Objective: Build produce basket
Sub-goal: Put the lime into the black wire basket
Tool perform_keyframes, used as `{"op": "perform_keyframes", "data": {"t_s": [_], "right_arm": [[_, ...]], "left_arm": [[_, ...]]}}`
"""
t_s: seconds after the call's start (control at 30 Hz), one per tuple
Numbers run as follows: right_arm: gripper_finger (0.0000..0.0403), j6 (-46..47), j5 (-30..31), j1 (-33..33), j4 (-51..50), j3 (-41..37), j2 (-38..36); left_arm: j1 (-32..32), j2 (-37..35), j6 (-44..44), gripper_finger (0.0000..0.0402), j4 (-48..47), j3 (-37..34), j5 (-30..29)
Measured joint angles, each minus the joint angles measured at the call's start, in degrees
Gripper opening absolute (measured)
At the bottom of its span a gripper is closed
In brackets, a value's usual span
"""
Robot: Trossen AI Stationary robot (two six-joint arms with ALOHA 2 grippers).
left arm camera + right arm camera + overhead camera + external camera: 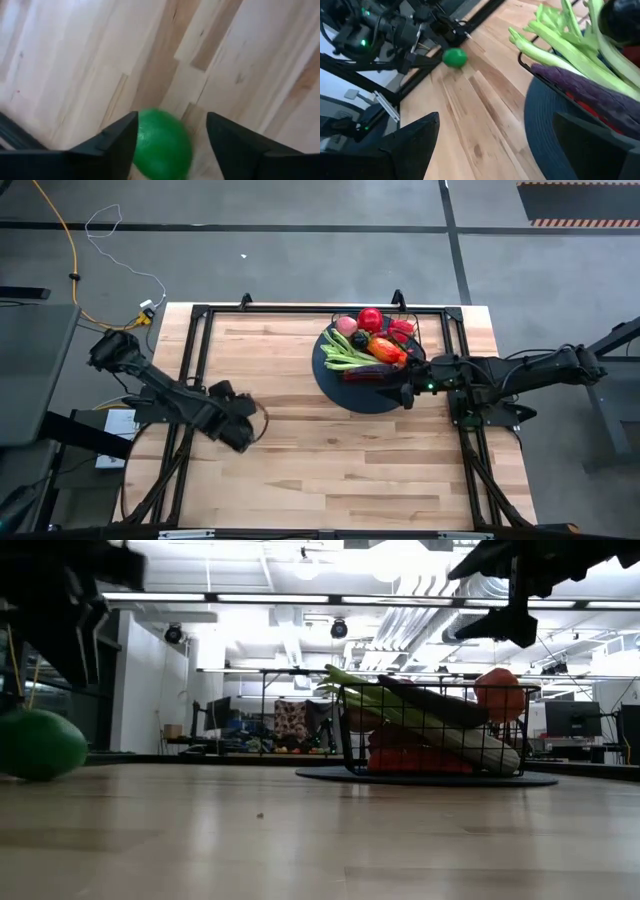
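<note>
- On the wooden surface point(330, 460), toward its far right part, sits the black wire-mesh basket point(372, 358) on a dark round disc base.
- Inside the basket lie the produce pieces: pale green celery point(345, 352), a dark purple eggplant point(592, 95), a red round piece point(369, 319) and an orange piece point(387, 351).
- Seen from the low view, the celery and eggplant lie slanted across the basket, and an orange round piece point(498, 693) rises above the wire rim.
- Near the left edge of the surface, well apart from the basket, a green round fruit point(162, 145) rests on the wood.
- Left tool point(172, 142) is right over that green fruit, its fingers spread on either side of it; whether they touch it cannot be told.
- In the high view the left tool point(240, 425) hides the fruit beneath it.
- Right tool point(405, 393) hangs at the near right rim of the basket's disc base, fingers spread wide and holding nothing.
- Its wrist view looks across the surface to the green fruit point(454, 57) beside the left arm.
</note>
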Motion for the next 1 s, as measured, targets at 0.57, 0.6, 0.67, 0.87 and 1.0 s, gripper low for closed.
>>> {"op": "perform_keyframes", "data": {"t_s": [0.57,0.6,0.67,0.87,1.0], "right_arm": [[0.0376,0.48,-0.85,0.00,-3.11,-0.01,0.00],[0.0376,0.48,-0.85,0.00,-3.10,-0.01,0.01],[0.0376,0.48,-0.85,0.00,-3.11,-0.01,0.00],[0.0376,0.48,-0.83,0.00,-3.09,-0.01,0.01],[0.0376,2.00,-0.03,0.00,-3.09,0.00,0.02]], "left_arm": [[13.90,-0.57,-2.07,0.0252,-1.99,0.09,14.22],[13.90,-0.57,-2.52,0.0252,-2.04,0.08,14.49],[13.90,-0.57,-2.59,0.0252,-2.42,0.09,14.69],[13.90,-0.57,1.02,0.0252,-2.83,0.11,15.07],[13.91,-0.57,5.23,0.0252,-2.74,0.11,13.98]]}}
